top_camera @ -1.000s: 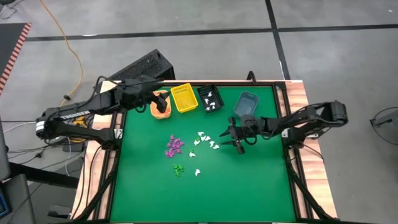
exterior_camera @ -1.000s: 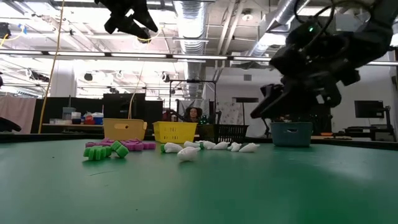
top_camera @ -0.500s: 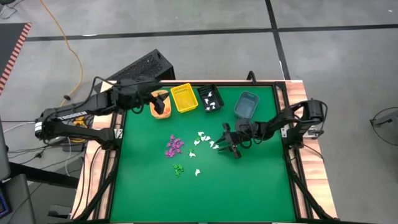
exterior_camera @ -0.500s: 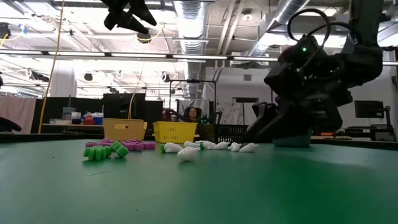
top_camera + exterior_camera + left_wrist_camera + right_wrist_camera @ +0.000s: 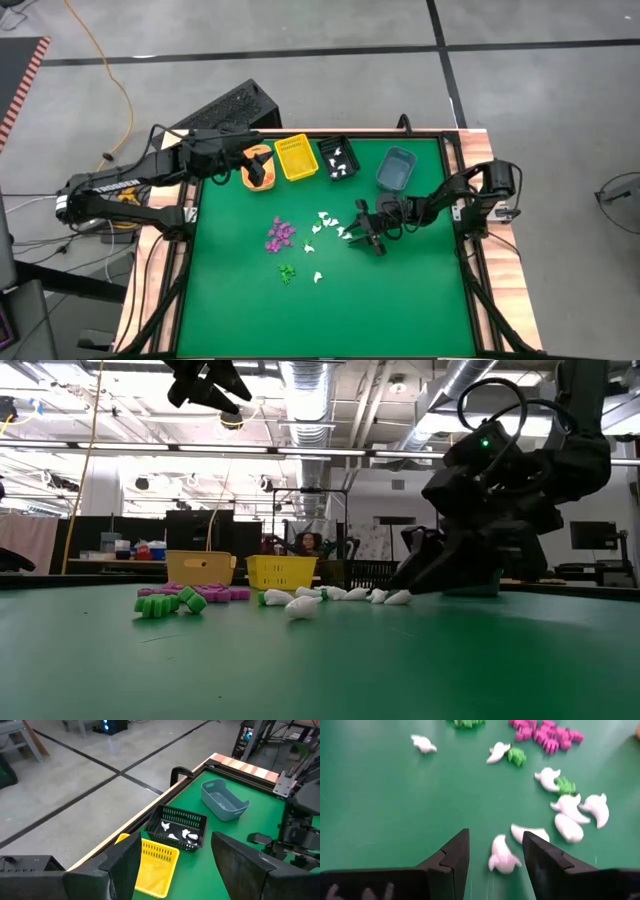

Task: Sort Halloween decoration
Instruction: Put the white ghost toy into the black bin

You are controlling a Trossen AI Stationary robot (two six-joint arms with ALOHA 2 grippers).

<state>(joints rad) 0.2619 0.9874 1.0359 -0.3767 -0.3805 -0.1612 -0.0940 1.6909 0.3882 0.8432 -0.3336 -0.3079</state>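
Covering the desk is a flat green mat framed by wooden edges; grey concrete floor with dark seams surrounds it, and the low view shows a workshop behind, with ceiling ducts and a person seated far off.

High view: four bins stand along the 12 o'clock edge, namely an orange bin, a yellow bin, a black bin and a grey-blue bin. Halloween decoration lies loose mid-desk: white pieces, purple pieces at their 9 o'clock, green pieces toward 6 o'clock.

The right end effector sits low at the 3 o'clock side of the white cluster. Only the right wrist view shows its state: the fingers are spread, with one white ghost piece lying on the mat between them, apparently untouched. Ghost shapes are smooth, rounded, glossy plastic with a curled tail; the green ones are knobbly.

The left end effector hovers above the orange bin. The left wrist view shows its fingers parted, nothing between them, and reveals what the high view barely resolves: white pieces inside the latticed black bin, the ribbed yellow bin, and the smooth grey-blue bin.
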